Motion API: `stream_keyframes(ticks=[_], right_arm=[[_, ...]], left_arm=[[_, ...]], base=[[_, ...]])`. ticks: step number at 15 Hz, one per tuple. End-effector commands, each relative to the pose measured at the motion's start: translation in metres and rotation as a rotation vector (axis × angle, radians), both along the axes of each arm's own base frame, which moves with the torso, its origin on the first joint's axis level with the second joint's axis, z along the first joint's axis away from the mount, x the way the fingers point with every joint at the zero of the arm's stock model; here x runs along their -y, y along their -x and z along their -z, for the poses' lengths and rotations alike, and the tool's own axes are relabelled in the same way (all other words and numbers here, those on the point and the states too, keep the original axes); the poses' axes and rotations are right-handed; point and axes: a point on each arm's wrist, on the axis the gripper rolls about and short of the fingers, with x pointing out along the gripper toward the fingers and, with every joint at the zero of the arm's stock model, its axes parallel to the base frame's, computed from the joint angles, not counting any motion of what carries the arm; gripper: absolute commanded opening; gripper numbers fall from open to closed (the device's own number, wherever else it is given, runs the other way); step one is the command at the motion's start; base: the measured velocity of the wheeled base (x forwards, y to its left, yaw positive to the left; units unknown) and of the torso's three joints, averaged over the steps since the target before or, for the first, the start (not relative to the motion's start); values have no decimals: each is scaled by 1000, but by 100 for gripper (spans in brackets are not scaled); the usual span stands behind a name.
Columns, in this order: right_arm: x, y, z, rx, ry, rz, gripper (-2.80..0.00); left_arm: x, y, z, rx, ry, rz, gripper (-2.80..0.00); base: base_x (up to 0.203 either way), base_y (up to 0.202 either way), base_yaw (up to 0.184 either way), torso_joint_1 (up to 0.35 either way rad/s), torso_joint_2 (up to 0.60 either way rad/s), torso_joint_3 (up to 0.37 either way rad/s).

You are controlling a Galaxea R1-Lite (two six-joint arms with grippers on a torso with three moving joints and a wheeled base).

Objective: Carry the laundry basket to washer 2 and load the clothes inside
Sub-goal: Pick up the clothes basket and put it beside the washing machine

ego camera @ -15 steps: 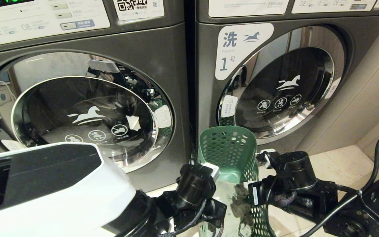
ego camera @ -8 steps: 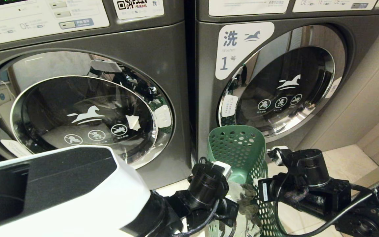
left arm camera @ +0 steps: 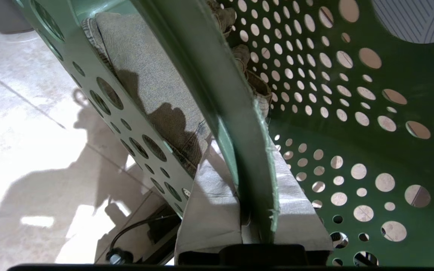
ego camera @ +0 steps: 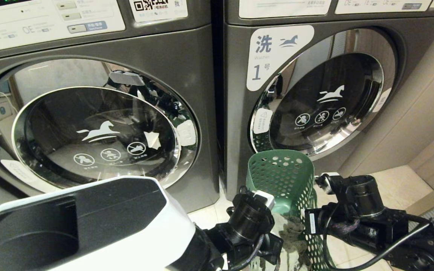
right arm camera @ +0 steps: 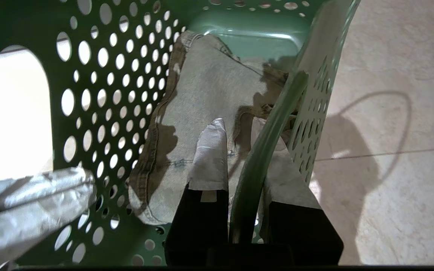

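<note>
In front of the washer labelled 1, left gripper (left arm camera: 254, 210) and right gripper (right arm camera: 245, 177) each clamp the laundry basket's (ego camera: 283, 177) long rims, its long axis pointing toward the machines.

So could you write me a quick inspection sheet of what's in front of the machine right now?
Surface: pale tiled floor, bare where visible.
Job's things: green laundry basket held off the floor between both arms, in front of the washer labelled 1; denim clothes lie inside. A second washer stands to the left, its number label out of view; both doors are closed.
Clutter: nothing seen.
Grippers: left gripper has its jaws shut on the basket's rim; right gripper has its jaws shut on the opposite rim.
Cables: black cables run along the right arm.
Surroundings: beige wall right of the washers.
</note>
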Motion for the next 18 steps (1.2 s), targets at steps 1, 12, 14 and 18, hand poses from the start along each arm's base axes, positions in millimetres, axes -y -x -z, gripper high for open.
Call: stream_keyframes(ticks=[1,12,14,18], right_arm=[[1,-7,6,-11,7,20,-280],[5,-40,47,69,19,20,-280],[4,-42,48,66,0,-13,-280],[1,-49,53,66,19,-40,-280]], left_arm=[[9,-4,9,0,2,1,-280],[29,-22,34,4,1,-15,-280],[28,-24,33,6,2,-20,-280],[27,-25,35,2,-6,-24,-280]], base=[[0,0,0,0,0,0],[0,0,0,1,1,-75],[0,0,0,5,1,-194],[0,0,0,2,6,-197]])
